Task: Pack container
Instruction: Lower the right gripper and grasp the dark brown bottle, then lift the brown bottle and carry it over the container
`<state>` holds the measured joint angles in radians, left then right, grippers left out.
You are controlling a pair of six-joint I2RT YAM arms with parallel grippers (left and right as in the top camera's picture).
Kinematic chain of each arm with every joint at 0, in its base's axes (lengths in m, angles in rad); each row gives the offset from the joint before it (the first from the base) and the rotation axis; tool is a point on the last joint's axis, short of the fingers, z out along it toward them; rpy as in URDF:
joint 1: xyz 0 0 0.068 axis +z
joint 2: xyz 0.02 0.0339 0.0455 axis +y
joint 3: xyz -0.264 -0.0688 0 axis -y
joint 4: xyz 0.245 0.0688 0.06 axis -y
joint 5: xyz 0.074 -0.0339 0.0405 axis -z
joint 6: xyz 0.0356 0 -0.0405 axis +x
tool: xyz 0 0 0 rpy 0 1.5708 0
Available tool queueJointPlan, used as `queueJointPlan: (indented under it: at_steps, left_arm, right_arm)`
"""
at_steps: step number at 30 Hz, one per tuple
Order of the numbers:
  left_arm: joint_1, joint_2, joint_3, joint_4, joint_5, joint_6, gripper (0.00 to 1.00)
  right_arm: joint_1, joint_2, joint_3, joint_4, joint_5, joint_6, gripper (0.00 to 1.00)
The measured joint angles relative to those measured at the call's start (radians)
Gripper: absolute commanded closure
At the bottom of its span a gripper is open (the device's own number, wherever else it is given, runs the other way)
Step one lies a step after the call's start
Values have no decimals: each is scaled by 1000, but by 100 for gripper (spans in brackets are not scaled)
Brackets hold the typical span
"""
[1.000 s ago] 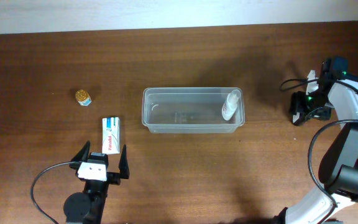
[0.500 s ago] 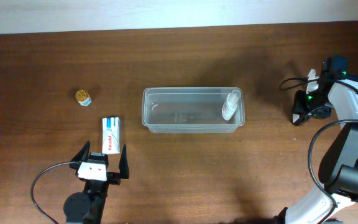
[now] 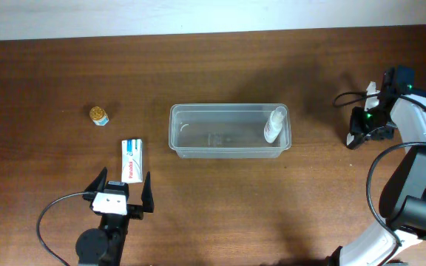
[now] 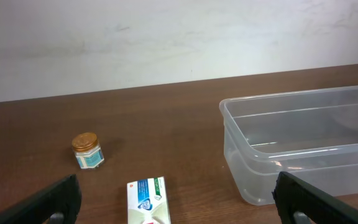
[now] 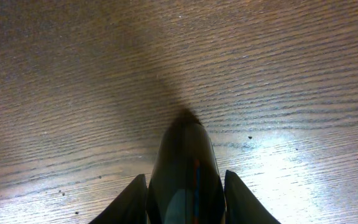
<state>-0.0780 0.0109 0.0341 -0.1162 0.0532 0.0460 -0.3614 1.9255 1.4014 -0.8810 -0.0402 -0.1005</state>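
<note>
The container [image 3: 228, 151] is a clear plastic tub at the table's middle, with a white bottle [image 3: 274, 123] leaning in its right end. In the left wrist view the container [image 4: 247, 180] sits ahead to the right. My left gripper [image 3: 126, 193] stands wide open near the front edge, just in front of a white and blue box [image 3: 131, 159], with nothing between its fingers. At the far right my right gripper [image 3: 361, 133] points down at the table. In the right wrist view, my right gripper [image 5: 185, 186] has its fingers pressed against both sides of a dark bottle [image 5: 184, 149].
A small jar with a gold lid [image 3: 98, 115] stands left of the container, beyond the box. In the left wrist view the jar [image 4: 87, 150] is ahead to the left, and the box [image 4: 148, 200] lies between the open fingers' line. A pale wall borders the table's far edge.
My right gripper's fingers have drawn in around the dark bottle at the far right. The left arm and the things on the table have not moved.
</note>
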Motion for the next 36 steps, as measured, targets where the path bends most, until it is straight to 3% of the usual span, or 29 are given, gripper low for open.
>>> queueJointPlan:
  at_steps: [9, 15, 28, 36]
  left_arm:
    - [0, 0, 0, 0, 0, 0, 1]
    - [0, 0, 0, 0, 0, 0, 1]
    - [0, 0, 0, 0, 0, 0, 0]
    - [0, 0, 0, 0, 0, 0, 1]
  right_arm:
    - [0, 0, 1, -5, -20, 2, 78]
    - [0, 10, 76, -136, -72, 11, 79]
    - [19, 11, 534, -558, -326, 19, 79]
    - [234, 11, 800, -703, -423, 21, 78]
